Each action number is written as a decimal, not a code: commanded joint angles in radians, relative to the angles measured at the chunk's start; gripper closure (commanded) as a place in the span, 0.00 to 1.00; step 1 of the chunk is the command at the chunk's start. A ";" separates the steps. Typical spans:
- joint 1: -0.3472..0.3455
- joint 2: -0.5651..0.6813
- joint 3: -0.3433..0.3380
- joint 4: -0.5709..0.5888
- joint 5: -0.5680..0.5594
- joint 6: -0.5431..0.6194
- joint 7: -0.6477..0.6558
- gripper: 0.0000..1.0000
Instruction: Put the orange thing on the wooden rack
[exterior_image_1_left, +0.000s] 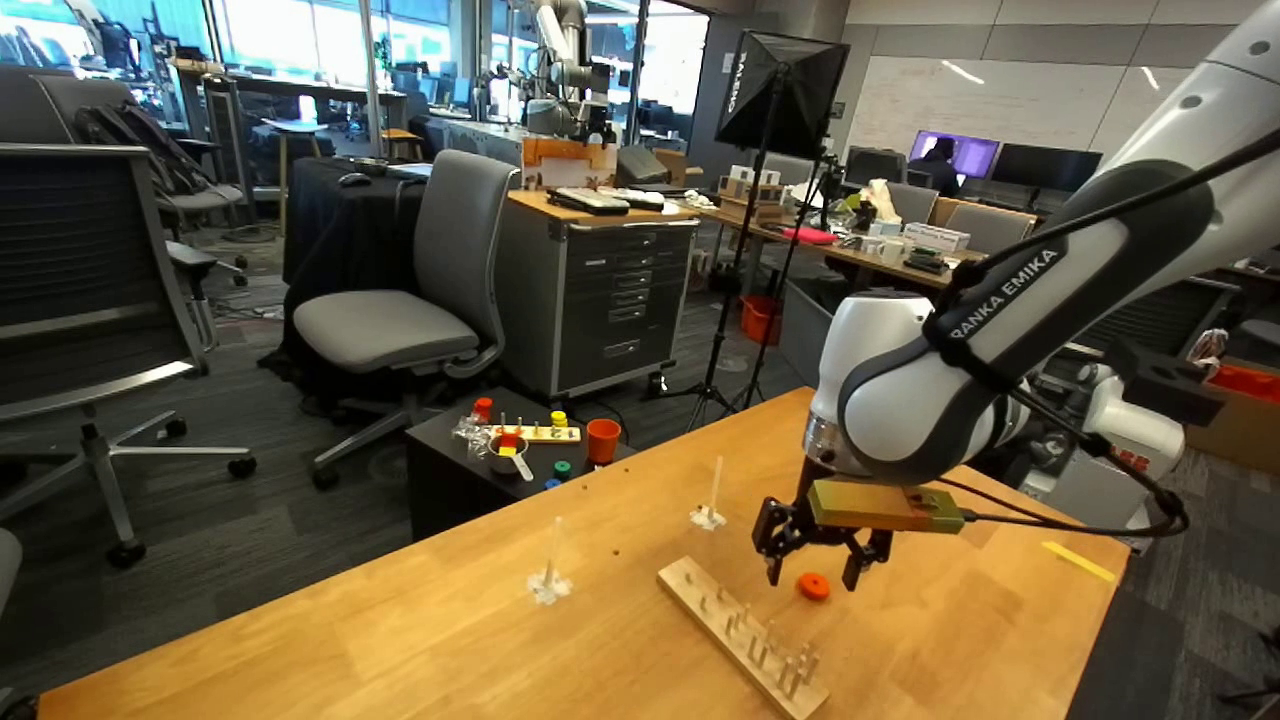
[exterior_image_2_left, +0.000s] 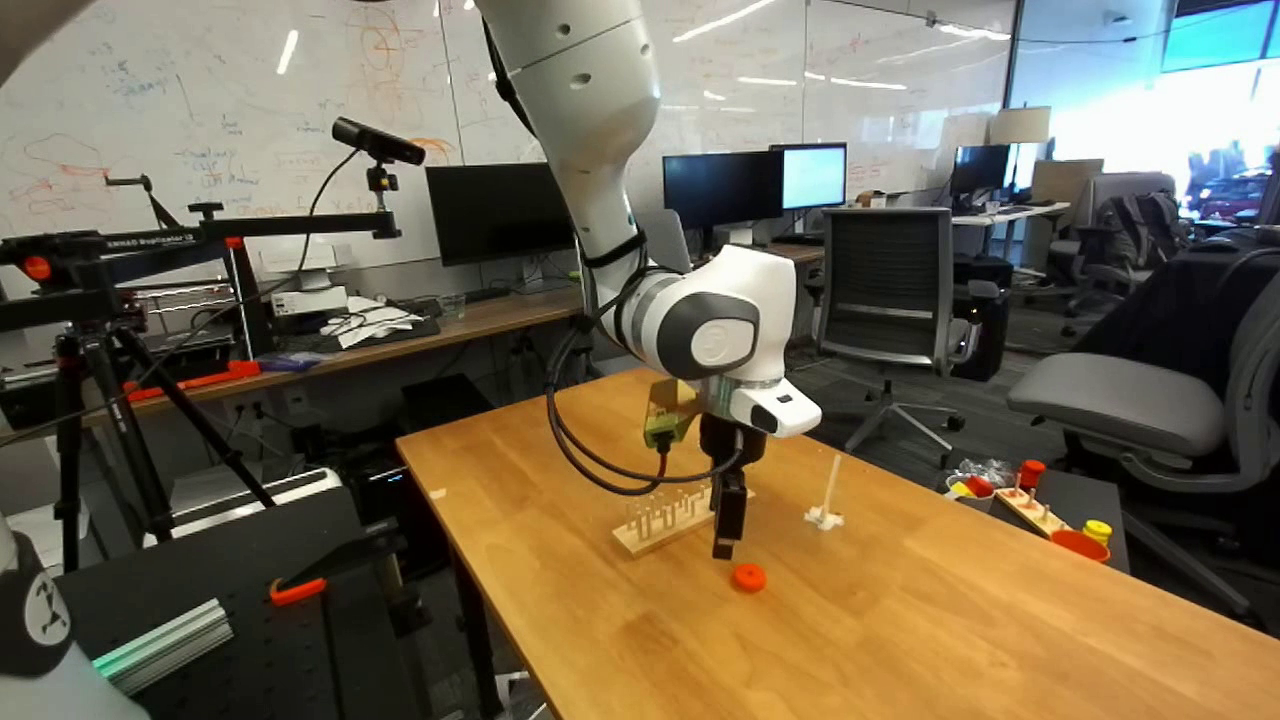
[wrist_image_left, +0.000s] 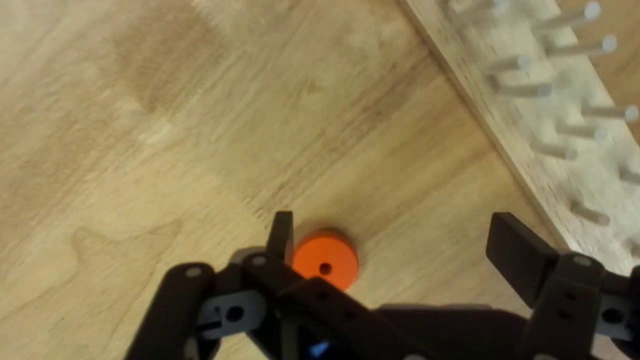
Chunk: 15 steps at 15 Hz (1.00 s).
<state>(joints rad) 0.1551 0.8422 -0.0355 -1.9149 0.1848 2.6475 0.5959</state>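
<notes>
Two fingers (wrist_image_left: 281, 235) of my pincer (wrist_image_left: 394, 240) stand wide apart, gripping nothing, and they hang above the counter (wrist_image_left: 200, 125). In the wrist view the orange disc (wrist_image_left: 330, 252) lies flat on that counter at eight o'clock from the middle of the gap, partly hidden by the nine-o'clock finger. I judge this the lining-up step before the pick. My next move should be a shift toward eight o'clock to centre the disc, then a straight descent and a squeeze across it. If I drop from here, I think that finger may land on the disc. Farther off, at two o'clock, runs the wooden rack (wrist_image_left: 522, 122), its pegs (wrist_image_left: 525, 91) bare as far as I can see; after lifting, I'd expect to thread the central hole (wrist_image_left: 325, 269) over one. Farther still, in an exterior view, a thin stick (exterior_image_1_left: 717, 488) stands at ten o'clock from the pincer.
</notes>
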 joint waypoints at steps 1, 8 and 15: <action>0.003 -0.071 -0.001 -0.047 -0.044 -0.117 -0.134 0.00; 0.026 -0.038 -0.041 -0.007 -0.003 -0.099 -0.011 0.00; 0.028 -0.039 -0.054 -0.012 0.060 0.030 0.112 0.00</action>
<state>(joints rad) 0.1980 0.8081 -0.1068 -1.9289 0.1803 2.6145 0.6432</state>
